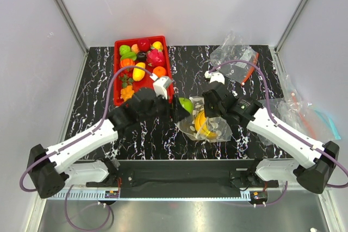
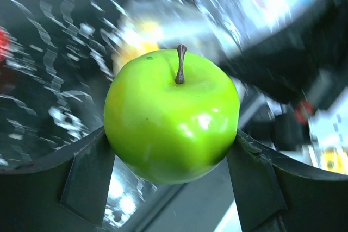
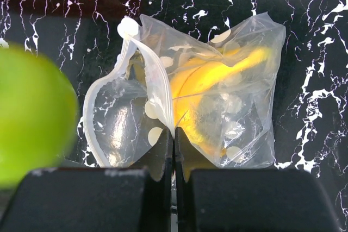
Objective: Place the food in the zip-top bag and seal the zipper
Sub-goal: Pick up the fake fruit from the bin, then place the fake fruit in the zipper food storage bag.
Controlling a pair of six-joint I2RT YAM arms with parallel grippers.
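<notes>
My left gripper (image 1: 182,107) is shut on the green apple (image 1: 185,105), held just left of the dotted zip-top bag (image 1: 209,124). The apple fills the left wrist view (image 2: 171,115) between my fingers (image 2: 87,180). My right gripper (image 3: 174,134) is shut on the bag's upper mouth edge, holding it up. The bag (image 3: 217,107) holds the yellow banana bunch (image 3: 204,88). Its whitish zipper strip (image 3: 92,134) loops open on the left. The apple shows blurred at the left edge of the right wrist view (image 3: 32,115). The round orange (image 1: 159,71) and the yellow oval fruit (image 1: 139,73) lie in the tray.
A red tray (image 1: 118,88) at the back left holds several toy fruits, including the pink dragon fruit (image 1: 156,57) and dark red apple (image 1: 143,44). A clear bag with an orange-red zipper (image 1: 237,61) lies at the back right. More clear bags (image 1: 304,115) lie at the right edge.
</notes>
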